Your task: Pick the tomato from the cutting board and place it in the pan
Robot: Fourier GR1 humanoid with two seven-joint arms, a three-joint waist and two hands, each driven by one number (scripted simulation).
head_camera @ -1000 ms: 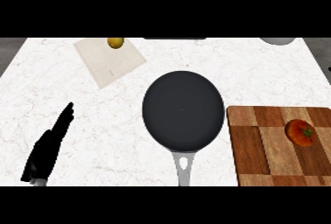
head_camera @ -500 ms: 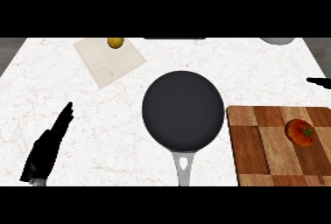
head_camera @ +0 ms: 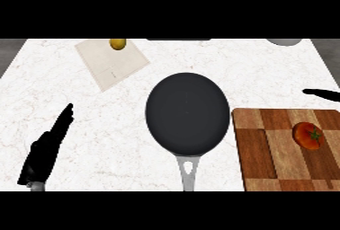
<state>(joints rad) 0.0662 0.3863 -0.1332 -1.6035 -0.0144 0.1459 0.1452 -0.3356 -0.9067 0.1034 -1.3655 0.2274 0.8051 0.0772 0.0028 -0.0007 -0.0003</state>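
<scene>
White counter (head_camera: 100, 117) lies bare between pan (head_camera: 186, 114) and left hand (head_camera: 46, 150).

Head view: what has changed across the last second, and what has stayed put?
The right hand has come into view at the right edge, above the cutting board, pushing further left; it holds nothing. The left hand shifted slightly. The tomato, the pan and the far items stayed where they were.
</scene>
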